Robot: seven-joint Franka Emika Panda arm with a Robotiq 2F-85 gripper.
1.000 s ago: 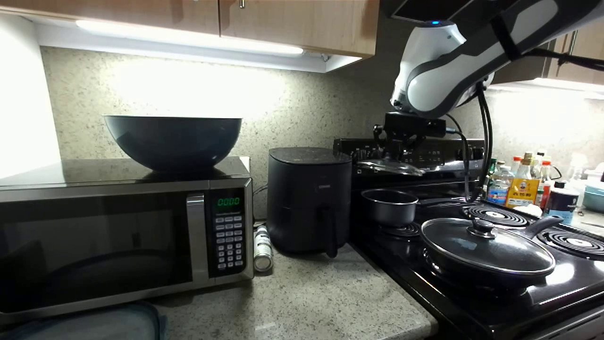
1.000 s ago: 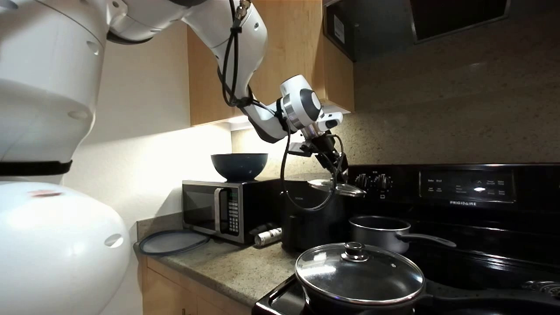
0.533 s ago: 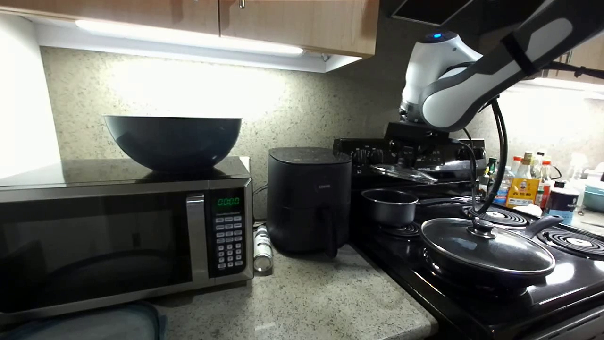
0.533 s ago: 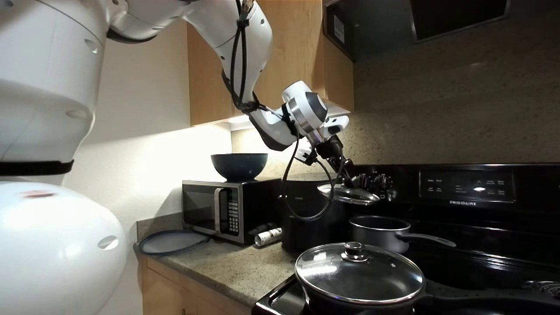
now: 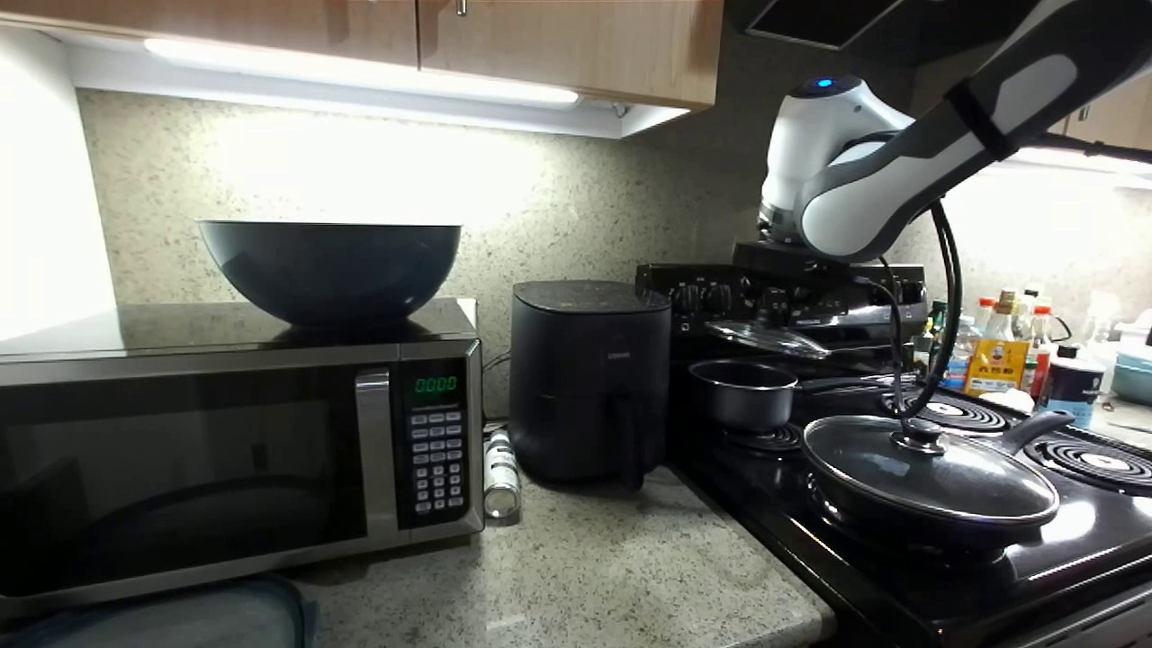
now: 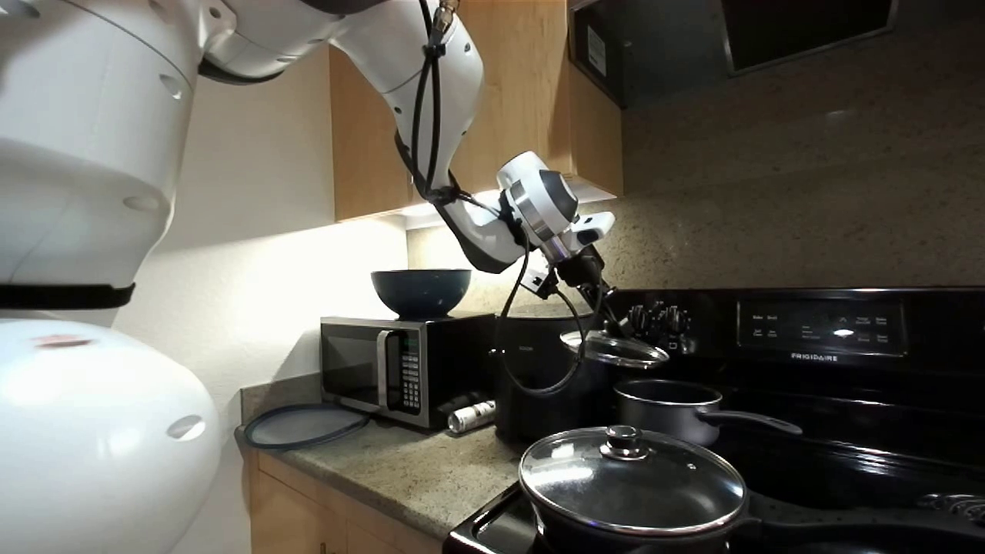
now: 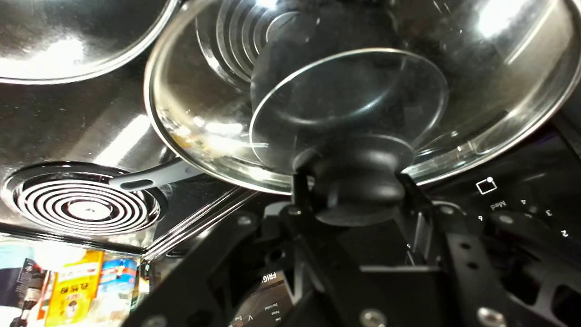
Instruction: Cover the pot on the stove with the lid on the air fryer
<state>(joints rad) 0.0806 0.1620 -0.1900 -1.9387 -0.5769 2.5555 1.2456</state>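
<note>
My gripper (image 7: 354, 186) is shut on the dark knob of the glass lid (image 7: 204, 136) in the wrist view. The lid hangs tilted above the pot, its right side lower, in both exterior views (image 5: 765, 338) (image 6: 616, 352). The grey pot (image 5: 747, 405) stands on a rear burner of the black stove (image 5: 774, 493); its handle points right. There is a gap between lid and pot rim. In an exterior view the lid sits left of the middle of the pot (image 6: 668, 419). Part of the pot shows through the glass. The air fryer (image 5: 585, 378) stands left of the pot with nothing on top.
A wide black pan with its own glass lid (image 5: 927, 468) stands on the front burner. The stove's back panel (image 6: 785, 331) is close behind the lid. A microwave (image 5: 180, 450) bears a dark bowl (image 5: 333, 270). Bottles (image 5: 994, 346) stand at the far right. A cable loop (image 6: 500, 350) hangs from the arm.
My gripper has carried the lid right and down toward the pot in both exterior views. Over the last half second the lid has moved only slightly, while the wrist has sunk a little.
</note>
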